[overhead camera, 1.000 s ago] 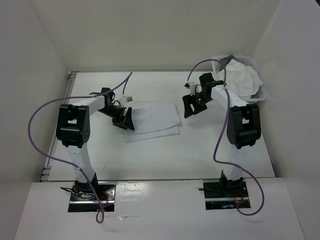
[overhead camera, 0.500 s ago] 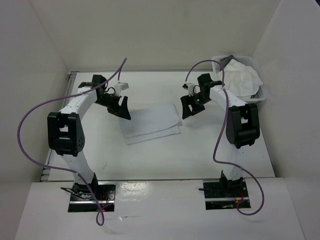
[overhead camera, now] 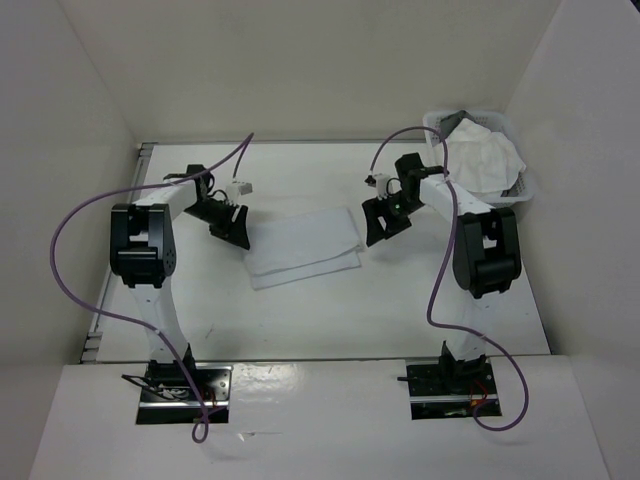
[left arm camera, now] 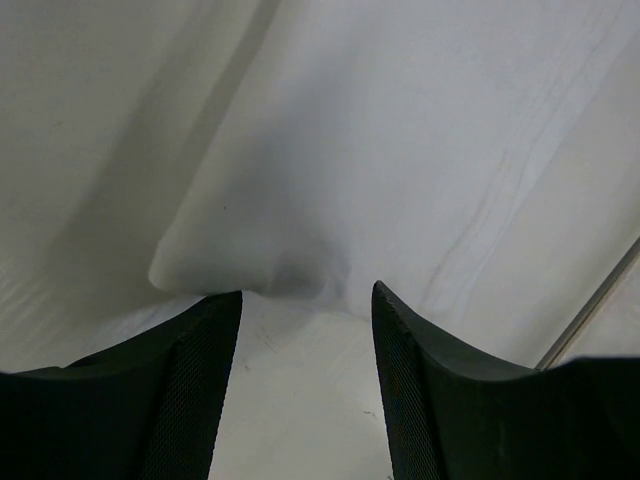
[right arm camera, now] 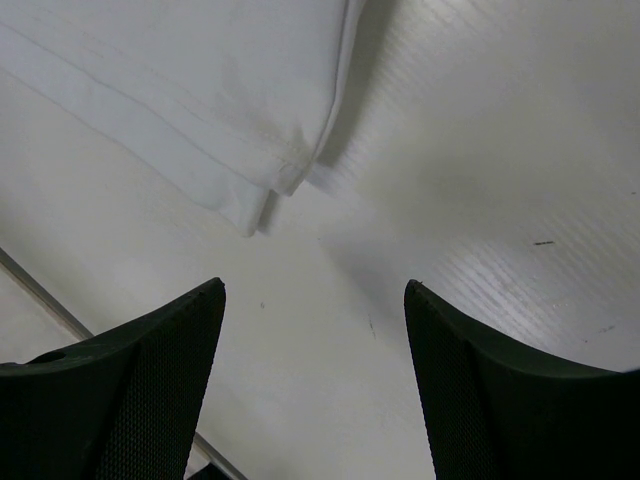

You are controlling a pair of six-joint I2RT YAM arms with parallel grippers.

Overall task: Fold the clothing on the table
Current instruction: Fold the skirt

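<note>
The clothing [overhead camera: 305,243] is a white piece lying folded in layers at the middle of the table [overhead camera: 300,315]. My left gripper [overhead camera: 232,226] is low at its left edge, open. In the left wrist view a rounded corner of the clothing [left arm camera: 300,180] lies just beyond the fingertips, with bare table between the jaws of the left gripper [left arm camera: 306,292]. My right gripper [overhead camera: 380,222] stands open just off the right edge. In the right wrist view the layered corner of the clothing [right arm camera: 200,90] is ahead and to the left of the right gripper [right arm camera: 312,285], not touched.
A white lattice basket [overhead camera: 518,182] heaped with white cloth [overhead camera: 480,155] stands at the back right, close behind the right arm. White panels wall the table on three sides. A metal edge rail [overhead camera: 145,150] runs along the table's border.
The left gripper lifted away toward the back left, then came back down to the clothing's left edge with its jaws narrower. The right gripper edged slightly closer to the clothing's right edge.
</note>
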